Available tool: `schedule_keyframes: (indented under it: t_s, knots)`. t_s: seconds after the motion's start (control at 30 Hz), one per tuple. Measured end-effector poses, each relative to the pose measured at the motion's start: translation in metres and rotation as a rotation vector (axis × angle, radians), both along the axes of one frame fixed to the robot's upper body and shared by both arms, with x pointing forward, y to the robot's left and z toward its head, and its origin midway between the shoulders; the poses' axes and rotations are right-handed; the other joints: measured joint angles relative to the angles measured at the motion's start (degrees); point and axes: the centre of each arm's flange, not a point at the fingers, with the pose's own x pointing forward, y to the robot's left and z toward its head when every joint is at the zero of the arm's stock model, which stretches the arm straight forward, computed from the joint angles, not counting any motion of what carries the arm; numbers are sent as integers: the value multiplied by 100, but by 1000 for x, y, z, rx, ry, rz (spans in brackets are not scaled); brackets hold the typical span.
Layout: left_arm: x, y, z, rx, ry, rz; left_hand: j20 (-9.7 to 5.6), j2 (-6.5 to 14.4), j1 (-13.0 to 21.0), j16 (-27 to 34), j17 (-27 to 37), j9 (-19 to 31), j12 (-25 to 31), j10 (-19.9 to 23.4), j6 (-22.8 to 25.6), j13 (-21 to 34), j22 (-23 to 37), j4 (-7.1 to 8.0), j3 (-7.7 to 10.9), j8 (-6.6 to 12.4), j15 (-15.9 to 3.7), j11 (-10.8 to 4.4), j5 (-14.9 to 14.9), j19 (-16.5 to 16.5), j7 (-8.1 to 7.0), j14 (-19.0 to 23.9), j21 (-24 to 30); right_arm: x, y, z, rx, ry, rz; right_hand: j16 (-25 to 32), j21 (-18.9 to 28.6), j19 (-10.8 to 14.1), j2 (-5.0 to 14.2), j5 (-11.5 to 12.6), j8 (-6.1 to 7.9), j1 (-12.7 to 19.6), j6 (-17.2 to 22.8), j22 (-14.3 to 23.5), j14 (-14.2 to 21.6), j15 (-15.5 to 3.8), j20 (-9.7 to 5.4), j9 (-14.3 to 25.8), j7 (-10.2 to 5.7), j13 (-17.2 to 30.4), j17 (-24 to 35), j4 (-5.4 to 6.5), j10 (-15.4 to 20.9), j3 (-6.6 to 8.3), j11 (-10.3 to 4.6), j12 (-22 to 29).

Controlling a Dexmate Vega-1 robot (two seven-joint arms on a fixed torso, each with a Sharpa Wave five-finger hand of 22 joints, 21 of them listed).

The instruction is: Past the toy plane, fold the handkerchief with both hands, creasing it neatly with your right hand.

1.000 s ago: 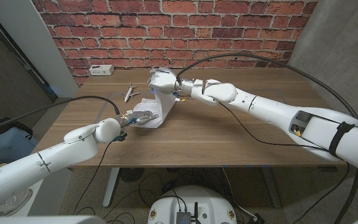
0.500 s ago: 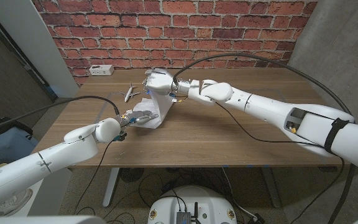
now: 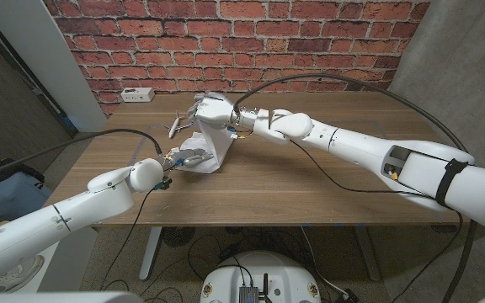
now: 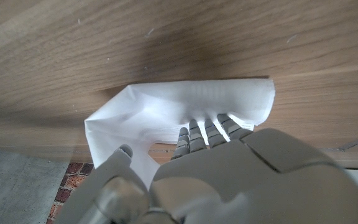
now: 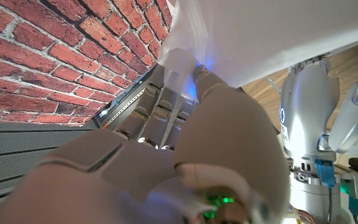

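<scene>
Between the hands, the white cloth handkerchief (image 3: 209, 150) is gripped by the right hand only: left hand (image 3: 189, 159) open at seven o'clock, right hand (image 3: 211, 109) closed at twelve.

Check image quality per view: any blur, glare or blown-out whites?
Head view: sharp and evenly lit, handkerchief readable. Left wrist view: table grain and cloth crisp, left hand soft up close. Right wrist view: right hand badly blurred, cloth overexposed, blue and green LED glow.
</scene>
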Motion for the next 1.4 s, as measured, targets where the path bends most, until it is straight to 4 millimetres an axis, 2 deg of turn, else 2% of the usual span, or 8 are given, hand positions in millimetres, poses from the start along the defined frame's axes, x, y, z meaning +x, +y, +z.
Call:
schedule_keyframes:
  t_s: [0.1,0.2,0.33,0.4,0.5,0.83,1.23,1.4]
  knots:
    - [1,0,1,-1,-1,1,0,0,0,0,0,0,0,0,0,0,1,0,0,0,0,0,0,0,0,0,0,-2,0,2,17,-2,15,-204,-6,0,-100,-45,-29,-602,-547,-14,-188,30,0,-47,-70,-60,-93,244,-455,-186,4,-154]
    - [2,0,2,-2,-2,0,0,0,0,0,0,0,0,0,0,0,2,0,0,0,0,0,0,0,0,0,-7,-3,-1,5,36,-4,27,-335,-91,-21,-151,-45,-29,-1181,-982,-14,-357,45,21,-79,-101,-104,-102,519,-738,-347,25,-171]
    - [3,-1,3,6,0,-1,0,0,0,0,0,0,0,0,0,0,5,-24,-24,0,0,0,0,0,0,0,-30,0,-6,3,92,30,36,-373,-139,-34,-133,-45,-29,-1634,-1287,-14,-429,71,34,-103,-64,-152,-90,729,-861,-485,90,-171]
    - [3,-1,3,7,0,-2,0,0,0,0,0,0,0,0,0,0,6,-24,-24,0,0,0,0,0,0,0,-37,1,-8,5,123,49,45,-406,-164,-44,-94,-45,-28,-1780,-1386,-14,-458,42,44,-127,-45,-158,-72,823,-868,-500,97,-171]
    - [3,-2,4,9,-1,-3,0,0,0,0,0,0,0,0,0,0,7,-24,-24,0,0,0,0,0,0,0,-38,1,-10,8,165,76,55,-406,-183,-62,-28,-45,-29,-1917,-1460,-14,-489,72,63,-130,11,-163,-57,903,-899,-530,128,-164]
    - [-2,-5,10,17,-20,-9,99,0,0,0,0,0,0,0,0,0,25,-24,-24,0,0,0,0,100,0,0,-32,5,-19,15,259,132,58,-428,-222,-71,-1,-45,-4,-2046,-1518,-14,-543,79,114,-130,70,-185,-30,951,-920,-528,216,-148]
    - [-24,-15,29,67,-102,2,92,0,0,0,0,0,0,42,134,0,15,-24,-24,7,-31,-42,0,93,-54,31,-88,7,-28,20,313,142,52,-450,-245,-71,-1,-45,18,-2045,-1518,-13,-541,80,114,-156,70,-211,-48,951,-927,-528,222,-125]
    - [-36,-21,33,88,-129,-2,163,0,0,0,0,1,0,72,157,0,15,-24,-24,23,-72,-72,0,121,-75,72,-88,7,-31,21,323,138,50,-470,-245,-70,-1,-45,18,-2045,-1518,-13,-541,81,113,-156,70,-211,-48,926,-916,-503,233,-125]
